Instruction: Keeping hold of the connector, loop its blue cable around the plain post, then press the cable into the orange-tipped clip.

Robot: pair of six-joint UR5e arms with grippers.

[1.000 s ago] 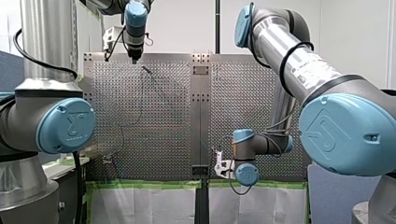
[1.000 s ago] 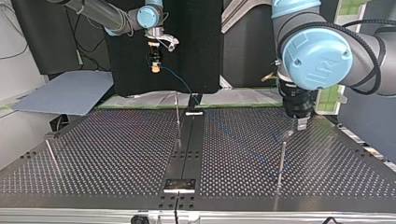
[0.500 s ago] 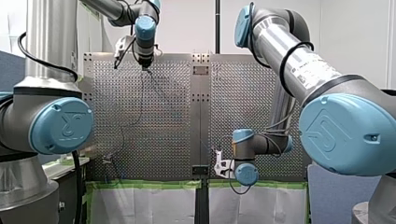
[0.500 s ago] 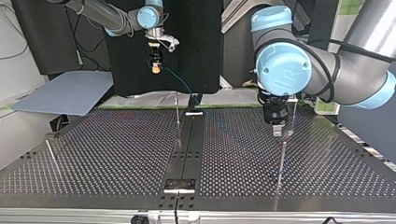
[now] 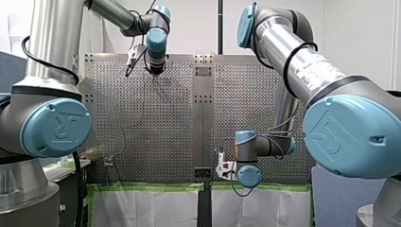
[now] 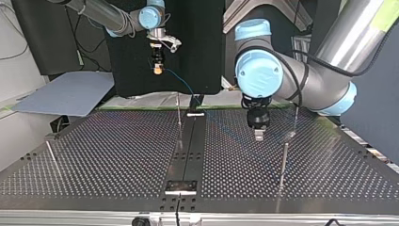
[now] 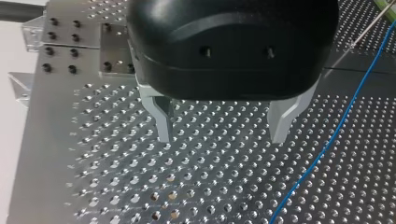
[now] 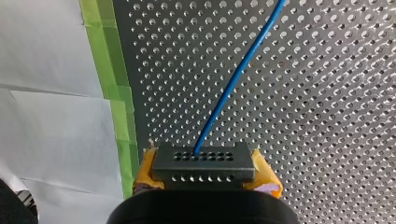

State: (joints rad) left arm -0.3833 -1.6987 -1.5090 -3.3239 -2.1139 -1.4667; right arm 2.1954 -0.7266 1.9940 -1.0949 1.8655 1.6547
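Your left claw point(image 7: 220, 136) has slid from top view's right toward middle: fingers wide apart, empty, close to upright board, blue cable point(image 7: 327, 144) just beside (not touching). Right claw point(image 8: 205, 176) clamps connector point(image 8: 204, 161), off board's edge. Likely lining up to guide cable; looping not begun.

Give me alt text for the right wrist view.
My right gripper, with yellow pads, is shut on a dark connector; its blue cable runs ahead over the perforated upright board. Green tape and white sheets border the board.
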